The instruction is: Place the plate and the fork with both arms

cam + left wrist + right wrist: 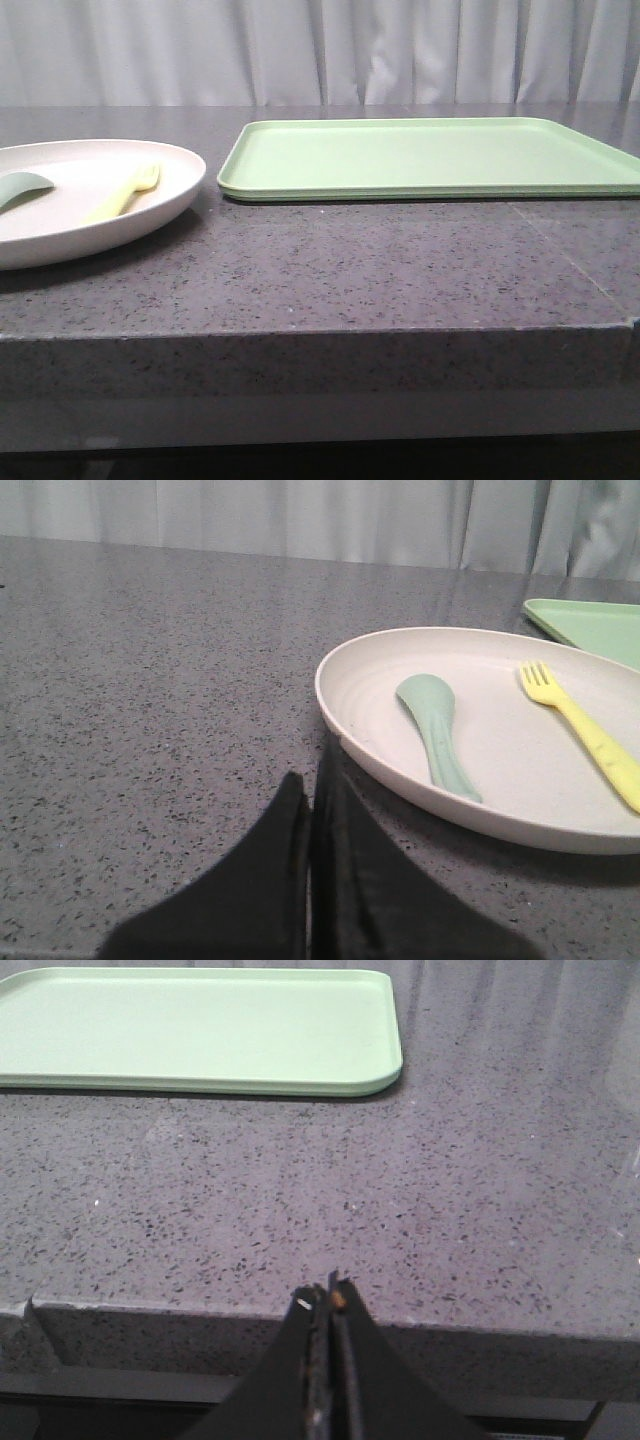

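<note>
On the left side of the grey speckled counter (330, 275) sits the plate (60, 235), cream-white, round and shallow, with the fork (125, 192) lying inside it toward the tray side and a sage-green spoon (435, 730) beside it, the 2 apart. Off to the right lies the light-green tray (430, 155), near the plate but not touching. Count it up: 1 plate, 1 fork, 1 spoon, 1 tray. Neither arm shows in the front view. The left gripper (310, 830) hovers just short of the plate's near rim, jaws pressed together, holding nothing. The right gripper (328, 1345) hangs at the counter's front edge, well short of the tray, also closed up and empty. Handling, as I read it: the plate looks like matte plastic, so light and stiff, and the raised rim is the obvious pinch point, though a one-sided grip could tip it and slide the cutlery. The fork looks thin, light and smooth, lying flat; the mid-handle seems the best hold, and it may skid on the plate when pinched.
</note>
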